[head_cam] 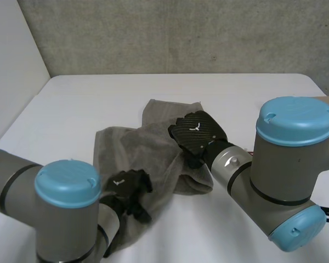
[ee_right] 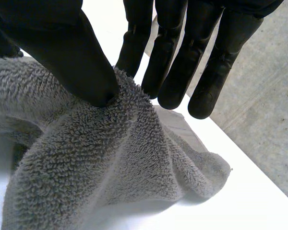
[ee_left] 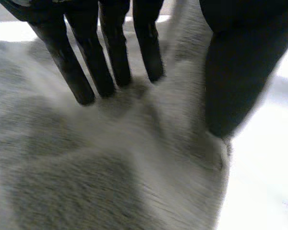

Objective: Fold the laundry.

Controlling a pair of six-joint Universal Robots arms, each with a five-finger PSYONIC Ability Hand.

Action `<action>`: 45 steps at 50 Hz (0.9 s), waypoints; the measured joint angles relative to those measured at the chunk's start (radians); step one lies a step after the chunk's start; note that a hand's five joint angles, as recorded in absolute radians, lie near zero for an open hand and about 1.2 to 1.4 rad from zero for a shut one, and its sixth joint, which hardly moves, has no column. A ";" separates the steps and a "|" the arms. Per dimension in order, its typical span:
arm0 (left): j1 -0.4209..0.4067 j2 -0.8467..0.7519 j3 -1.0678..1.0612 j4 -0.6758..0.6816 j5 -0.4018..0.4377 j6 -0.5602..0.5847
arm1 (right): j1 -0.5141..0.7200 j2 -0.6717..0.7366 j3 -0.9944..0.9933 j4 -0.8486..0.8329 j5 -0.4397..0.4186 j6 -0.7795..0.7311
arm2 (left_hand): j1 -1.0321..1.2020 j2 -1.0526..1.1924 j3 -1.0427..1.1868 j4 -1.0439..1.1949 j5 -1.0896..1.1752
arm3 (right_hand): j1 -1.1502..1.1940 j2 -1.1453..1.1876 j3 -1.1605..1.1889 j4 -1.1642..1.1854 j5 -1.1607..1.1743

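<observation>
Grey towel [head_cam: 123, 148] crumpled on desk [head_cam: 88, 98]. Left hand [head_cam: 129, 189] on its near part, fingers [ee_left: 86, 72] straight and spread. Right hand [head_cam: 197, 131] pinches a raised fold at its right.

It looks like a robot test lab: a plain white tabletop [head_cam: 98, 93] against a bare concrete wall [head_cam: 170, 33]

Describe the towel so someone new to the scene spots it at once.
Start at the white table below the concrete wall and look at its middle, on the robot's side. The towel is a crumpled grey terry cloth. The left hand lies flat on its near part and the right hand pinches a raised fold.
</observation>
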 measured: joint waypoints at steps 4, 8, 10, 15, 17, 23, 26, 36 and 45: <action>0.005 -0.019 0.027 0.028 -0.078 0.006 | -0.002 0.000 0.005 0.000 -0.002 0.022 | 0.441 0.467 0.458 0.460 0.457 | 0.000 0.000 0.000 0.000 0.000; 0.018 -0.009 0.036 0.051 -0.102 0.013 | -0.005 0.000 0.005 0.000 -0.010 0.046 | 0.447 0.536 0.534 0.539 0.498 | -0.057 -0.082 -0.070 -0.072 -0.062; 0.036 0.018 0.037 0.064 -0.105 0.028 | -0.008 0.001 0.001 0.001 -0.017 0.070 | 0.447 0.540 0.538 0.541 0.498 | -0.262 -0.301 -0.305 -0.307 -0.280; 0.094 0.112 0.026 0.083 -0.100 0.093 | -0.019 0.001 0.000 0.001 -0.023 0.099 | 0.447 0.540 0.538 0.541 0.498 | -0.772 -0.946 -0.961 -0.953 -0.919; 0.105 0.129 0.022 0.086 -0.098 0.106 | -0.026 0.000 0.002 0.001 -0.024 0.104 | 0.447 0.540 0.538 0.541 0.498 | -0.773 -0.949 -0.967 -0.955 -0.921; 0.185 0.263 -0.017 0.117 -0.088 0.189 | -0.168 -0.057 0.071 0.008 -0.023 0.164 | 0.447 0.541 0.538 0.542 0.498 | -0.773 -0.953 -0.969 -0.955 -0.922; 0.208 0.302 -0.026 0.127 -0.086 0.201 | -0.240 -0.092 0.115 0.016 -0.028 0.213 | 0.447 0.542 0.540 0.545 0.498 | -0.773 -0.953 -0.969 -0.955 -0.922; 0.229 0.359 0.004 0.134 -0.047 0.207 | -0.411 -0.130 0.296 0.058 -0.181 0.420 | 0.447 0.544 0.542 0.545 0.498 | -0.674 -0.822 -0.830 -0.837 -0.813; 0.228 0.360 0.041 0.133 -0.022 0.206 | -0.396 -0.088 0.336 0.031 -0.280 0.505 | 0.447 0.544 0.542 0.545 0.498 | -0.618 -0.767 -0.762 -0.765 -0.752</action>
